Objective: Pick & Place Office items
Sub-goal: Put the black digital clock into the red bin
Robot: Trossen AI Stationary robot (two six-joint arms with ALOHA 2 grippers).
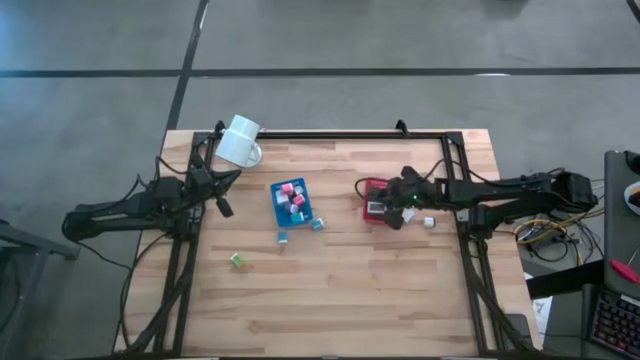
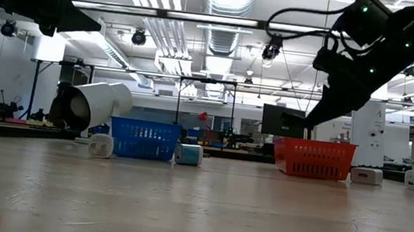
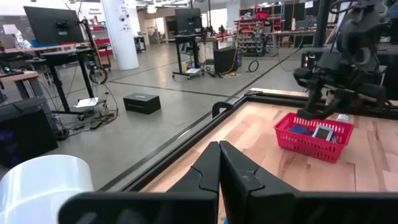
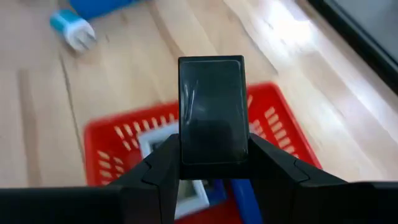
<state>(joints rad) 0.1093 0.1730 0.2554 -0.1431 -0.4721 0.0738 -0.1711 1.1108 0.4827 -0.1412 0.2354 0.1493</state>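
My right gripper [image 4: 211, 152] is shut on a black rectangular block [image 4: 211, 93] and hangs over the red tray [image 4: 118, 146] [image 1: 372, 212], which holds a white and a blue item. My left gripper [image 3: 219, 171] [image 1: 224, 206] is shut and empty, raised beside the white mug [image 1: 240, 140], which lies on its side. The blue tray [image 1: 291, 202] holds pink, white and dark blocks. Loose on the wood lie a green cube [image 1: 237, 260], two teal pieces [image 1: 283, 238] [image 1: 317, 223] and two white pieces [image 1: 428, 222]. My right gripper pinches the black block's lower sides [image 4: 184, 146] between its two fingers [image 4: 155, 165]. Most of the block sticks out past the fingertips. The fingers slant down from the table's right. The block is lifted clear, above the red tray.
A black metal frame [image 1: 330, 135] runs along the table's far edge and down both sides. In the low view the mug [image 2: 98, 107], blue tray [image 2: 142, 138] and red tray [image 2: 314, 158] stand in a row. Bare wood lies toward the near edge [image 1: 330, 300].
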